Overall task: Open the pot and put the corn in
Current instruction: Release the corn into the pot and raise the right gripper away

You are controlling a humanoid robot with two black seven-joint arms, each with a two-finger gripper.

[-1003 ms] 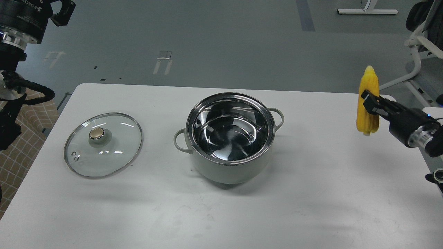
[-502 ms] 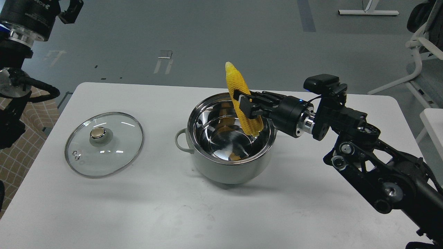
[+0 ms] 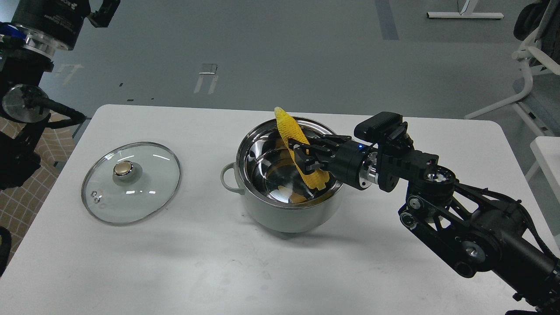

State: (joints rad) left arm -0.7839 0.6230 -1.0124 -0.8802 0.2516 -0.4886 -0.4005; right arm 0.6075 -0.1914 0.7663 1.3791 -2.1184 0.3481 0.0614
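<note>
The pale grey-green pot stands open at the middle of the white table, its steel inside showing. Its clear glass lid with a gold knob lies flat on the table to the pot's left. My right gripper reaches in from the right over the pot's rim and is shut on the yellow corn. The corn is tilted, pointed tip up and to the left above the rim, lower end down inside the pot. My left gripper is raised at the top left, far from the pot, its fingers mostly cut off.
The white table spans the view, with its far edge just behind the pot. A white chair stands on the grey floor at the far right. My right arm crosses the table's right side.
My right gripper has carried the corn from the table's right edge to the pot and lowered it, so its lower end is now inside. The left arm drifted slightly right.
</note>
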